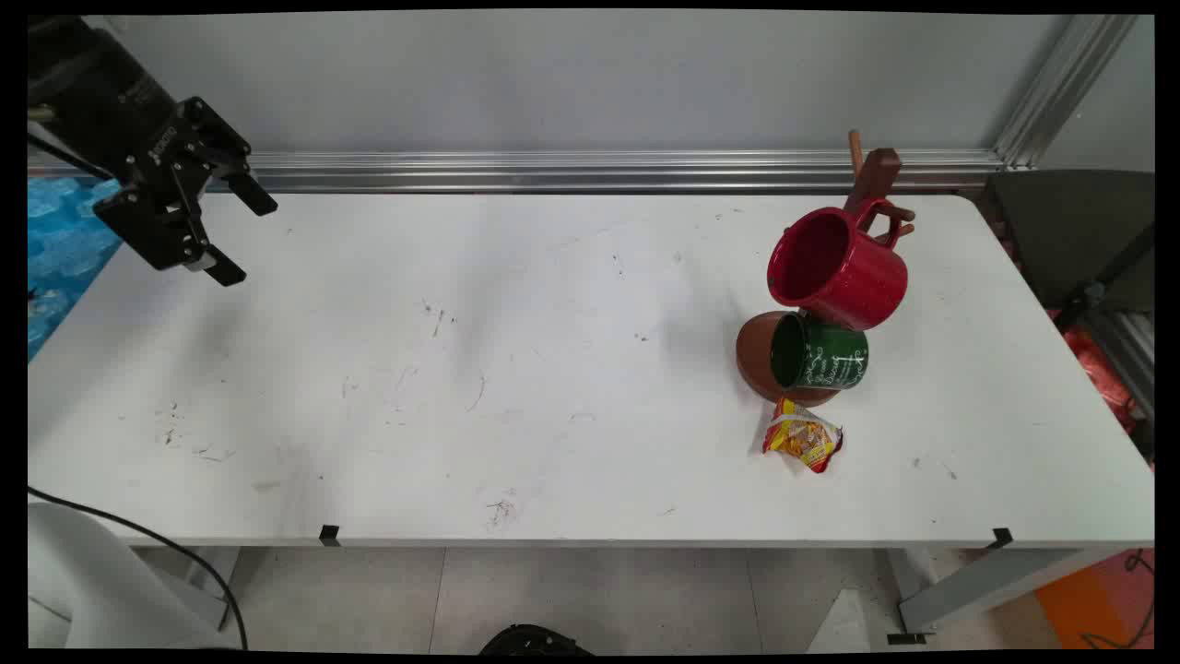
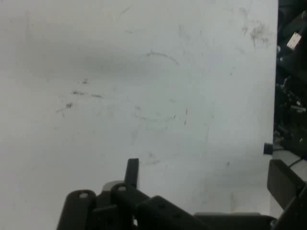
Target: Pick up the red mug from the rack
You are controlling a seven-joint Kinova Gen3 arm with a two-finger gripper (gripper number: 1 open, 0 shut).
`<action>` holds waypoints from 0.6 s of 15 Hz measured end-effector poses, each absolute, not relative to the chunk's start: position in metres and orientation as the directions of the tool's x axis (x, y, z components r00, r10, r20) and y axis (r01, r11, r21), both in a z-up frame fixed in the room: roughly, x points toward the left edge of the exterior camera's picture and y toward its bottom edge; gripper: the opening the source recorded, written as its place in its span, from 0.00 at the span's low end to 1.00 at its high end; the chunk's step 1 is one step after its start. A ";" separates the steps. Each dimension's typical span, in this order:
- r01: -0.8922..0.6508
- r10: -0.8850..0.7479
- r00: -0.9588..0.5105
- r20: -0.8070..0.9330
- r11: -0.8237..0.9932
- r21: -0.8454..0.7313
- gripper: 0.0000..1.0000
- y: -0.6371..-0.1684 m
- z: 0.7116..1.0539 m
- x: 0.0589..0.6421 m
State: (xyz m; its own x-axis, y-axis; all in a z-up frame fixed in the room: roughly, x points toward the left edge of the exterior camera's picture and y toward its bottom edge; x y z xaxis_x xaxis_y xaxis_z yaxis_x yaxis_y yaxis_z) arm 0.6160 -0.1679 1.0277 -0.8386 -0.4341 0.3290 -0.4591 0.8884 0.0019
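Observation:
My black gripper (image 1: 241, 237) hangs open above the table's far left corner, with nothing between its fingers (image 1: 253, 195). In the hand view the gripper (image 2: 206, 175) looks down on bare, scuffed white table (image 2: 144, 96); one finger (image 2: 132, 172) rises at the bottom centre and the other at the bottom right. Far to the right stands a brown wooden mug tree (image 1: 876, 180) on a round base (image 1: 756, 360). A red mug (image 1: 837, 267) hangs on it, and a green mug (image 1: 819, 352) hangs below the red one. A small yellow and red snack packet (image 1: 802, 438) lies just in front of the base.
The table's front edge (image 1: 590, 542) runs along the bottom, with two black tape marks on it. An aluminium rail (image 1: 599, 171) lines the wall behind. A blue patterned sheet (image 1: 60, 240) lies off the table's left end. A dark chair (image 1: 1074, 231) stands past the right end.

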 end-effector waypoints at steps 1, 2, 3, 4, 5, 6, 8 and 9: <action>-0.462 -0.436 -0.835 0.335 0.887 0.004 1.00 -0.169 1.029 0.614; -0.465 -0.438 -0.829 0.348 0.885 0.007 1.00 -0.171 1.030 0.609; -0.469 -0.441 -0.821 0.363 0.883 0.011 1.00 -0.173 1.031 0.603; -0.472 -0.442 -0.814 0.377 0.881 0.015 1.00 -0.176 1.033 0.597; -0.477 -0.446 -0.802 0.397 0.879 0.023 1.00 -0.179 1.035 0.587; -0.482 -0.449 -0.790 0.418 0.876 0.031 1.00 -0.183 1.038 0.577; -0.493 -0.457 -0.763 0.456 0.869 0.046 1.00 -0.190 1.043 0.556; -0.498 -0.461 -0.750 0.474 0.866 0.053 1.00 -0.194 1.045 0.545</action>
State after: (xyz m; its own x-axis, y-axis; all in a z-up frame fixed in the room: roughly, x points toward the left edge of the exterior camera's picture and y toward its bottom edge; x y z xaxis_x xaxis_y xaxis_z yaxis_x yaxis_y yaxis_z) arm 0.5449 -0.1944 1.0447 -0.7502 -0.4607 0.4744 -0.4980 0.8656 0.0531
